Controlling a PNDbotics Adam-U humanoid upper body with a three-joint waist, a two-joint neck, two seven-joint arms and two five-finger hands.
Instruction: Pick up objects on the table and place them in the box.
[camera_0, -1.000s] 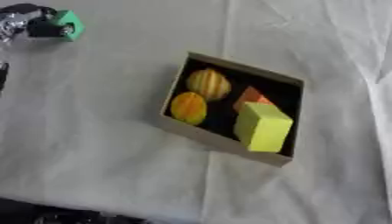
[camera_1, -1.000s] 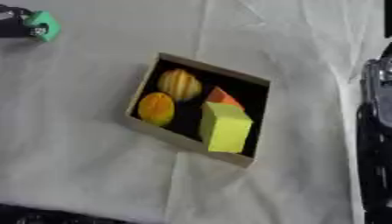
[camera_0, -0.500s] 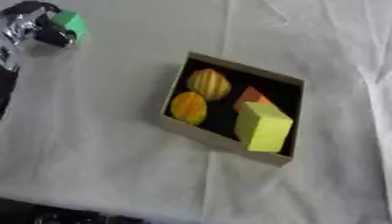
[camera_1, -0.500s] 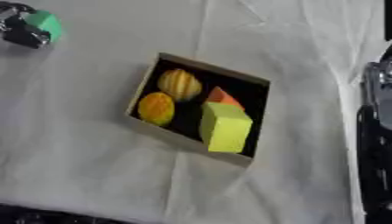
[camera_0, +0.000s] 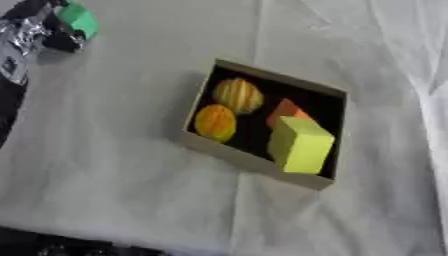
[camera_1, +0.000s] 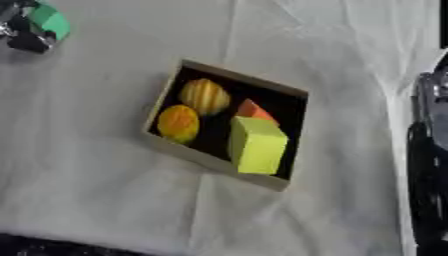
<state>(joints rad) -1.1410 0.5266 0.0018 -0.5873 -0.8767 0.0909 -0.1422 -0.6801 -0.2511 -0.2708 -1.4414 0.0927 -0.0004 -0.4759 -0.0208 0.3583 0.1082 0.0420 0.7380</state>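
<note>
Box (camera_0: 254, 159), shallow with tan walls and a dark floor, sits askew near the middle of a white cloth-covered table (camera_0: 131, 190). Inside it, two rounded orange-yellow striped pieces lie along its left side, one farther (camera_0: 237, 95) and one nearer (camera_0: 215, 122). A small orange-red piece (camera_0: 285, 110) sits to their right, and a yellow-green block (camera_0: 300, 145) fills the near right corner, rising above the wall. Open cloth surrounds the box on every side, widest to the near left.

At the far left corner, the left hand (camera_0: 39, 30), black and silver, has its fingers curled around a green object (camera_0: 80, 19), well apart from the box. A dark right arm (camera_1: 427, 165) runs along the right edge in the right eye view; its hand's state cannot be told. No writing is legible anywhere.
</note>
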